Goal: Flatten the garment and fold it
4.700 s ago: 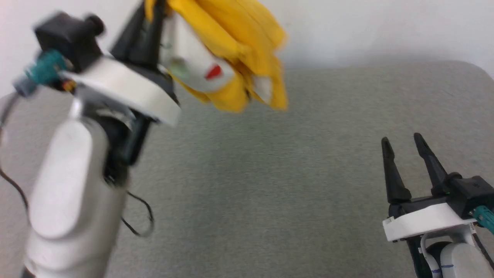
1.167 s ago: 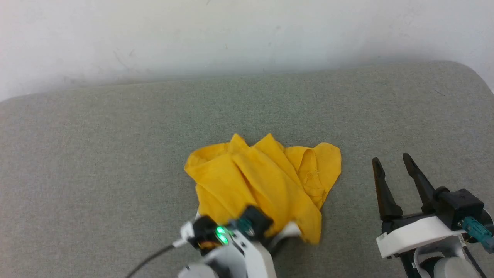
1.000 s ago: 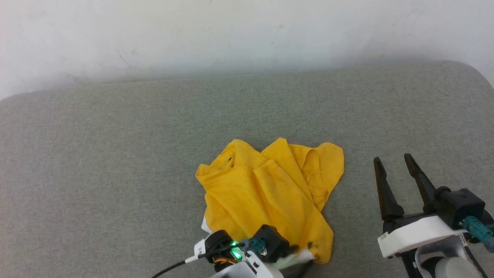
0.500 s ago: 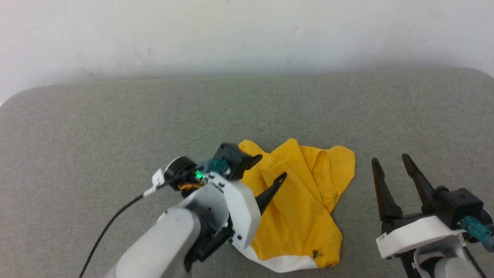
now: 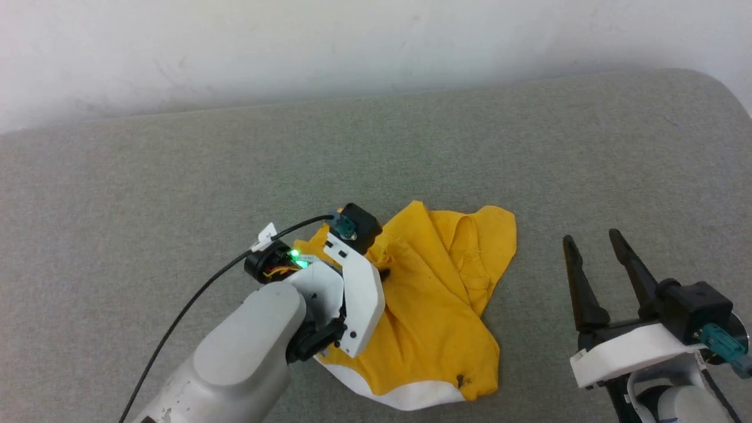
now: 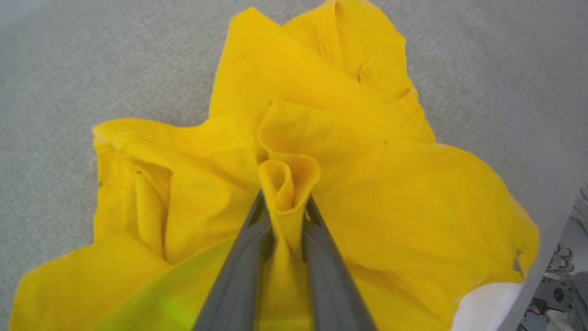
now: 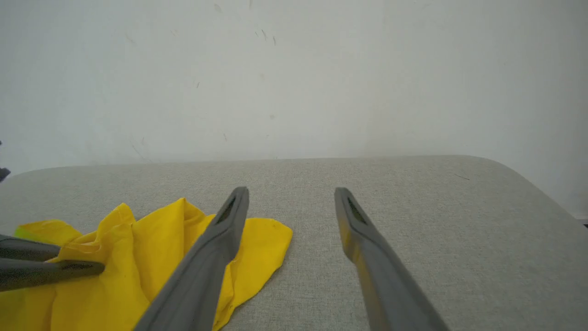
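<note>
Dropped from a high hold seconds ago, the shirt (image 5: 435, 305) now lies in a crumpled yellow heap on the grey pad (image 5: 176, 176), right of centre and toward the near edge. The left gripper (image 6: 285, 202), spread above the cloth half a second earlier, has come down on the heap's left side. Its fingers (image 6: 243, 276) pinch a raised pleat of yellow cloth between them. The right gripper (image 5: 590, 237) hovers just right of the shirt with its fingers apart, touching nothing.

Flattening appears to be the step in hand, with folding not yet begun. The next move likely calls for lifting or dragging the pinched pleat to open the layers, while the free gripper stays open and empty.

The heap's long axis runs roughly far to near. A white band marks its near edge, and a hemmed flap points far right. Where the collar lies cannot be told. Behind the pad stands a pale wall (image 5: 352, 47).
</note>
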You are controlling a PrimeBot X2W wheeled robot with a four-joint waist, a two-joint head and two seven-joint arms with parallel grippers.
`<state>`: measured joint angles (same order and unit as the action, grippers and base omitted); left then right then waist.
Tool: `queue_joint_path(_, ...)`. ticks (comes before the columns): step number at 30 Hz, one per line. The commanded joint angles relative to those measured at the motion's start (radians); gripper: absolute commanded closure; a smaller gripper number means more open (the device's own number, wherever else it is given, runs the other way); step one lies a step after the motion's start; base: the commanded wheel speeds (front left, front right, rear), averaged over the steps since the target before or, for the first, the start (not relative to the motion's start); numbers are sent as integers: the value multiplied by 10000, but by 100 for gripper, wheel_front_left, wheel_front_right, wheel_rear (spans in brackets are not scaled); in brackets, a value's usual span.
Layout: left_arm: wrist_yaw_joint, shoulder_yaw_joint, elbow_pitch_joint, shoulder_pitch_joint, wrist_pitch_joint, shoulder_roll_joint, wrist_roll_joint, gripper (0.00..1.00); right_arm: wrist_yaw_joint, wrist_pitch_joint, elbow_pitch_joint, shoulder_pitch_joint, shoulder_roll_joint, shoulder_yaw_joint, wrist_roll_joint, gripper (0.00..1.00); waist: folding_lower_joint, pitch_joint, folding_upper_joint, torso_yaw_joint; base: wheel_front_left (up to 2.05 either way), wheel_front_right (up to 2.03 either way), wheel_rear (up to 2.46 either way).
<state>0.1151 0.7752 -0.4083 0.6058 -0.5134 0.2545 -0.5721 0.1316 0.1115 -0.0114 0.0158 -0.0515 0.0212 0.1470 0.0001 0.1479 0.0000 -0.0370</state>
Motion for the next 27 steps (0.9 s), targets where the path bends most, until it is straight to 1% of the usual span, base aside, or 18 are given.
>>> queue_joint_path(1,68,-48,59,240,340,95,33,100,-9,87,26,3,13,-69,34,0,-1,-46,0,-42,0,0,0)
queue_joint_path(3,-52,-325,382,246,956,239,72,100,-9,94,45,-49,13,-143,37,0,-1,-116,0,6,0,0,0)
queue_joint_path(5,-393,-788,935,198,1637,484,108,100,-9,91,50,-119,13,-238,55,0,-1,-213,0,109,0,0,0)
queue_joint_path(7,-901,-1433,1675,47,2272,828,79,100,-9,81,33,-202,13,-323,63,0,-1,-282,0,262,0,0,0)
queue_joint_path(9,-1557,-2222,2486,-282,2770,1299,-2,100,-9,59,15,-260,13,-346,63,0,-1,-334,0,414,0,0,0)
queue_joint_path(12,-2565,-3293,3713,-1172,3168,2035,-126,100,-9,21,-14,-306,13,-349,91,0,-1,-353,0,639,0,0,0)
queue_joint_path(13,-2841,-3580,4109,-1578,3229,2221,-220,100,-9,17,-24,-313,13,-352,117,0,-1,-345,0,714,0,0,0)
queue_joint_path(15,-3257,-4022,4823,-2418,3364,2494,-404,100,-9,-6,-43,-322,13,-370,122,0,-1,-312,0,858,0,0,0)
queue_joint_path(16,-3385,-4119,5084,-2796,3389,2583,-460,100,-9,-14,-54,-325,13,-391,125,0,-1,-294,0,940,0,0,0)
queue_joint_path(19,-3602,-4134,5606,-3741,3393,2598,-667,100,-9,-85,-82,-266,13,-342,83,0,-1,-217,0,1076,0,0,0)
queue_joint_path(21,-3734,-4131,5720,-4184,3391,2539,-798,100,-9,-112,-108,-190,13,-321,69,0,-1,-176,0,1114,0,0,0)
queue_joint_path(24,-4001,-4305,5620,-4704,3499,2382,-1052,100,-9,-130,-136,-100,13,-296,45,0,-1,-141,0,1105,0,0,0)
queue_joint_path(27,-4271,-4544,5165,-5288,3580,2159,-1441,100,-9,-124,-113,-65,13,-221,48,0,-1,-143,0,993,0,0,0)
